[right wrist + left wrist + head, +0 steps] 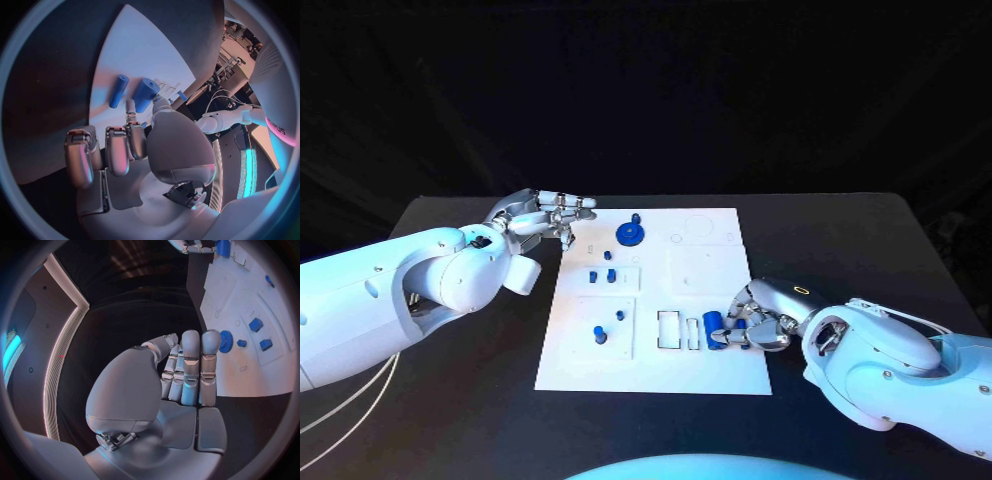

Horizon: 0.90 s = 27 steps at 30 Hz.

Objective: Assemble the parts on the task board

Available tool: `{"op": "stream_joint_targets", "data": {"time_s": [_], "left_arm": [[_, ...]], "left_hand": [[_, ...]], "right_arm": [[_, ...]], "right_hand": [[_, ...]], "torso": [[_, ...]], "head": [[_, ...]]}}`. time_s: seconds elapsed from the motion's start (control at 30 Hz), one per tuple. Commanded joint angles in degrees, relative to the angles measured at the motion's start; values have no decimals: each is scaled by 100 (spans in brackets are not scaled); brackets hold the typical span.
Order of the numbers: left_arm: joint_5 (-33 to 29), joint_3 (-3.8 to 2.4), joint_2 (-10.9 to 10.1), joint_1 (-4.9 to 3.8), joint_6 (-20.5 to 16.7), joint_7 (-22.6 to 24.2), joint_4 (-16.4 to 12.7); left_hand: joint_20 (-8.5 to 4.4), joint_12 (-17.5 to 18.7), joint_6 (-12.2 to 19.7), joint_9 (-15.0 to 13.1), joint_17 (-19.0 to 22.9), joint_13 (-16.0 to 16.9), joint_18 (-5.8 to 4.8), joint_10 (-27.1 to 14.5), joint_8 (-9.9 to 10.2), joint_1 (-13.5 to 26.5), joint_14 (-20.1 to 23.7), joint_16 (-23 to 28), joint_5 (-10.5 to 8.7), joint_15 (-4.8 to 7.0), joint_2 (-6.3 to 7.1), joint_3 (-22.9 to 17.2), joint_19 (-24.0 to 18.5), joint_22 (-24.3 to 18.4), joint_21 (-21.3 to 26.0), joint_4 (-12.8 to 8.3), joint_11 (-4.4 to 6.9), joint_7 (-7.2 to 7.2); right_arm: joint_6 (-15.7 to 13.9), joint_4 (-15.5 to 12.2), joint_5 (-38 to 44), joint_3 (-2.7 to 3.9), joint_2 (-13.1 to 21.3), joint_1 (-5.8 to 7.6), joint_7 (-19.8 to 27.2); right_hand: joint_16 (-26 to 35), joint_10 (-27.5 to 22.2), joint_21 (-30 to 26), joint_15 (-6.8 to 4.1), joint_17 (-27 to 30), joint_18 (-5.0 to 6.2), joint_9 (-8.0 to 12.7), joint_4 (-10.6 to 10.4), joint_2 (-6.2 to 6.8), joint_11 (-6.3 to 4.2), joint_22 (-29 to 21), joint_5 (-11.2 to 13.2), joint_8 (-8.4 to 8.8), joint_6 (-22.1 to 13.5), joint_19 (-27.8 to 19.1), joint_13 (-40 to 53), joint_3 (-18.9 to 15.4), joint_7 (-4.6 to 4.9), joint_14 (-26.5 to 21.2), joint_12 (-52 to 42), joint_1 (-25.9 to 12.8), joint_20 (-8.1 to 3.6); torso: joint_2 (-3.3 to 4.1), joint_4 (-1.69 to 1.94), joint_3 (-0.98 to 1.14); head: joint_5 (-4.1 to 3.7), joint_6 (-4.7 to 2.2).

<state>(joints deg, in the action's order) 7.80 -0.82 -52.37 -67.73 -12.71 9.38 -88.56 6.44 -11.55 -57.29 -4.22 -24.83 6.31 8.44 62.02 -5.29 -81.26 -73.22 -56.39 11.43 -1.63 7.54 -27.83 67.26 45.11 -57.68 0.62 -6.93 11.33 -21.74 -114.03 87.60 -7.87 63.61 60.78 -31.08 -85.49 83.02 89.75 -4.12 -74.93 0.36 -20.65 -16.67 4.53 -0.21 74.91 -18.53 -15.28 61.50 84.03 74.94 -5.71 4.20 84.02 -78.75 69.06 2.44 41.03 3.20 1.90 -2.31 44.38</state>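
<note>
The white task board [711, 265] lies in the middle of the black table. My right hand [759, 325] hovers over the board's near right part. Its thumb and a finger reach for the near end of a thick blue cylinder [145, 94] [715, 321]. A slimmer blue cylinder [118, 91] lies on the board beside it. My left hand [545, 215] hovers over the table off the board's far left corner, fingers straight and holding nothing. A blue gear [632, 236] [225, 341] sits on the board just beyond its fingertips. Small blue parts [602, 273] [255, 324] lie nearer the board's middle.
More blue pieces [603, 330] lie in the board's near left panel, and rectangular slots [671, 330] sit beside my right hand. The black table [459, 300] has room on both sides of the board. The left wrist view shows the right hand [199, 247] far off.
</note>
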Motion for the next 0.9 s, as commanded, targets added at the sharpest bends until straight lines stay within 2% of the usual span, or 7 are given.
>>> {"op": "stream_joint_targets", "data": {"time_s": [0.03, 0.1, 0.33, 0.6, 0.8, 0.9], "left_arm": [[-12, -2, 1, -2, 140, 3, -22], [-12, -2, -1, -2, 150, -2, -23], [-12, -1, -10, -2, 188, -20, -23], [-12, 0, -21, -2, 218, -45, -32], [-12, 0, -30, -2, 230, -53, -40], [-12, 1, -35, -2, 233, -55, -42]], "left_hand": [[-1, -32, 50, 6, 8, -5, 96, -42, -35, 30, 31, 23, 10, 7, -32, -8, -46, -7, 22, -30, 5, 7], [0, -34, 50, 5, 9, -5, 96, -43, -36, 34, 31, 22, 9, 6, -33, -8, -46, -7, 22, -28, 5, 8], [0, -36, 50, 5, 9, -5, 96, -44, -38, 38, 31, 22, 9, 6, -34, -8, -45, -7, 22, -27, 4, 8], [2, -44, 51, 5, 12, -4, 95, -46, -43, 55, 31, 21, 8, 4, -38, -5, -44, -6, 22, -18, 4, 8], [2, -44, 51, 5, 12, -4, 95, -46, -43, 55, 31, 21, 8, 4, -38, -5, -44, -6, 22, -18, 4, 8], [2, -44, 51, 5, 12, -4, 95, -46, -43, 55, 31, 21, 8, 4, -38, -5, -44, -6, 22, -18, 4, 8]], "right_arm": [[99, 58, 154, -2, -68, -58, -129], [102, 99, 160, -2, -112, -91, -136], [65, 235, 170, -1, -287, -200, -166], [51, 312, 189, -1, -383, -233, -190], [-102, 276, 222, -1, -381, -238, -206], [-345, 185, 181, 2, -336, -238, -215]], "right_hand": [[-18, 11, 25, 6, -755, -36, -10, 1, -69, 3, 1509, -39, -30, -54, 597, 491, -31, -2, 455, 24, -4, -45], [-18, 11, 25, 6, -755, -36, -10, 1, -69, 3, 1509, -39, -30, -54, 597, 491, -31, -2, 455, 24, -4, -45], [-16, -5, 25, 10, -752, -36, -68, 1, -94, 8, 1509, 14, -38, -91, 597, 487, -105, 3, 452, 45, -41, -41], [-21, -6, 25, 12, -762, -36, -112, 11, -123, 8, 1509, 33, -51, -102, 597, 496, -137, 1, 453, 46, -25, -40], [-26, 10, 25, 1, -770, -36, -227, 78, -191, -4, 1509, -223, -97, -109, 597, 533, -144, -11, 454, 28, 229, -46], [-46, 39, 25, -9, -803, -36, -292, 111, -234, -16, 1509, -415, -130, -94, 597, 576, -137, -24, 461, -11, 365, -52]], "torso": [[0, 4, 4], [0, 7, 7], [-2, 7, -1], [2, 7, -7], [-2, 3, -7], [-9, 1, -5]], "head": [[14, -3], [21, 7], [26, 21], [34, 25], [33, 24], [39, 27]]}}
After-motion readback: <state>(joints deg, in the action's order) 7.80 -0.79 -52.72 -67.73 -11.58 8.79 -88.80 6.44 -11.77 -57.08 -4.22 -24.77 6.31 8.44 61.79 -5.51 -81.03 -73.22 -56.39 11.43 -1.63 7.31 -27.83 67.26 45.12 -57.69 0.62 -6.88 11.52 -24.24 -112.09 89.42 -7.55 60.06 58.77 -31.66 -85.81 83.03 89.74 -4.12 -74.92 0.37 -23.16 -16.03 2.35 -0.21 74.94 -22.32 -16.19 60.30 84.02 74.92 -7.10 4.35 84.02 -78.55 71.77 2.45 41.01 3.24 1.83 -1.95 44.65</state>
